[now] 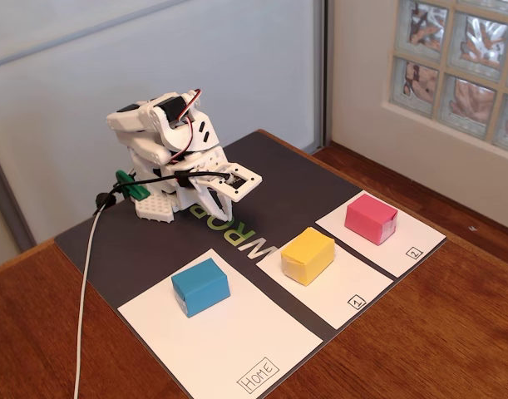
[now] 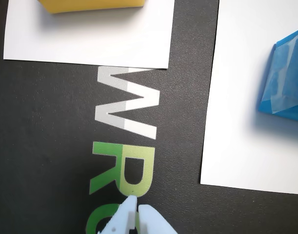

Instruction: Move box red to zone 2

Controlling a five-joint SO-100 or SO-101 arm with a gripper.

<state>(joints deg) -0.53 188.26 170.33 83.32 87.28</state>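
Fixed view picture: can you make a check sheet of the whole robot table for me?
Surface: dark mat on a wooden table, with three white sheets.
Job's things: red box already sits on the zone 2 sheet.
Clutter: yellow box on sheet 1; blue box on the HOME sheet.
Tool: tool looks shut and empty over the mat lettering, arm folded.
Cables: white cable runs off the front edge; red and black wires on the arm.
Surroundings: glass-block window, pale wall panel.

The red box [image 1: 371, 218] was pinkish-red, another box [image 1: 308, 255] yellow, a third [image 1: 200, 286] blue, on white sheets [image 1: 237, 349] over a dark mat [image 1: 112, 249].
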